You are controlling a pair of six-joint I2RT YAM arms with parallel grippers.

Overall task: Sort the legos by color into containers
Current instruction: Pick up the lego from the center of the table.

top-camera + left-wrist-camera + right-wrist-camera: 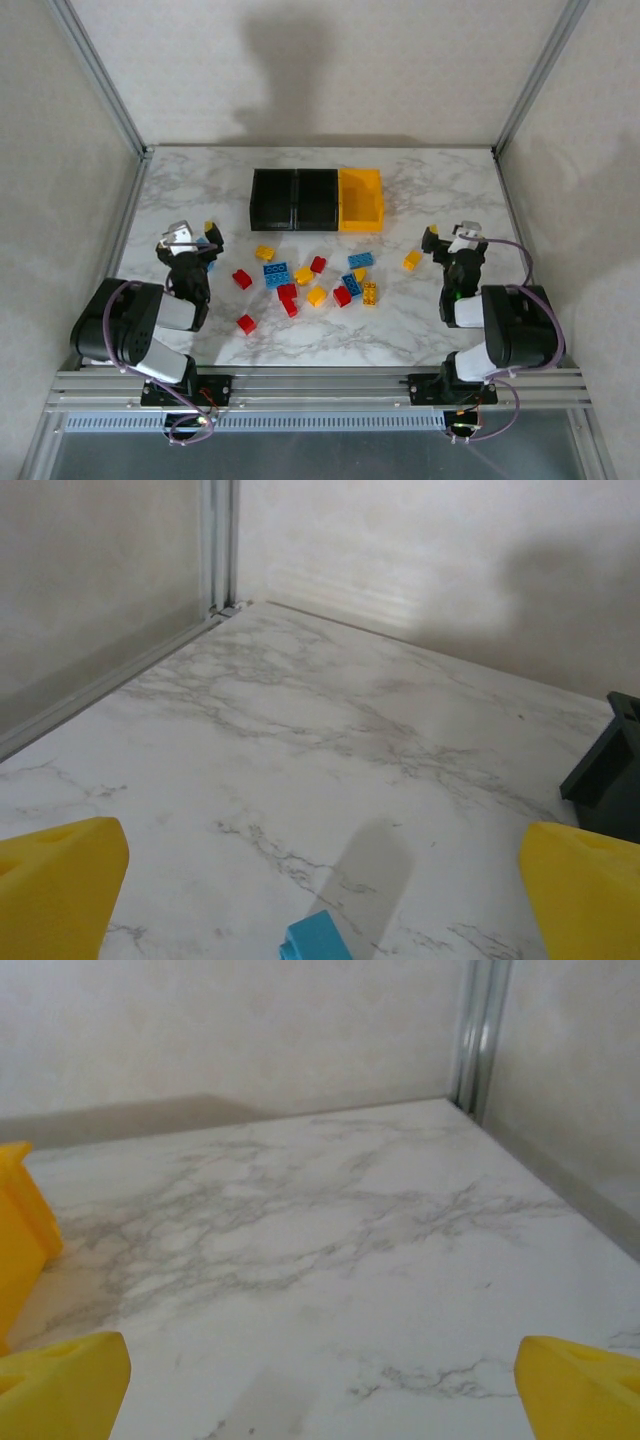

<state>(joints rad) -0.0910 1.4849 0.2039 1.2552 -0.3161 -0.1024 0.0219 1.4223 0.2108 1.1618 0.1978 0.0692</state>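
Several red, yellow and blue legos lie scattered mid-table, among them a blue brick (277, 274), a red brick (242, 279) and a yellow brick (412, 260). The containers stand in a row behind them: two black bins (296, 198) and a yellow-orange bin (361, 198). My left gripper (193, 236) is open at the left of the pile, over a small blue brick (318, 942) that lies on the table low between its yellow fingertips (60, 880). My right gripper (451, 236) is open at the right, with bare marble between its fingertips (580, 1380).
The marble table (440, 180) is fenced by metal frame posts and pale walls on three sides. A black bin's corner (610, 770) is at the right edge of the left wrist view. The yellow-orange bin's wall (20, 1230) is at the left of the right wrist view.
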